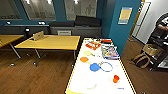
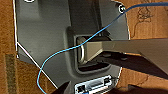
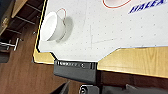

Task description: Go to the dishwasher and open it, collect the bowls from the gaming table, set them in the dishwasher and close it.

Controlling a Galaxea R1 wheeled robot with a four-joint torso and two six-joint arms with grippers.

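The gaming table (image 1: pixel 82 75), long with a plain white top, runs away from me in the head view. On it lie an orange bowl (image 1: pixel 84 59), a blue bowl (image 1: pixel 94 67), a pale yellowish bowl (image 1: pixel 87 53) and, nearest me, a whitish bowl (image 1: pixel 90 85). The right wrist view looks onto the table's near corner (image 3: pixel 100 30), where a white bowl (image 3: pixel 52 27) sits close to the edge. A dark part of my right gripper (image 3: pixel 63 88) hangs below that corner. My left gripper (image 2: pixel 65 88) is low over the wood floor, beside the robot's grey base. The dishwasher is out of view.
A small orange cup (image 1: pixel 115 78), a blue ring (image 1: pixel 107 66) and colourful boxes (image 1: pixel 109 51) also lie on the white top. Yellow wooden tables (image 1: pixel 50 42) stand to the left, a teal pillar (image 1: pixel 125 27) to the right. A person (image 1: pixel 163 22) stands by a rack at far right.
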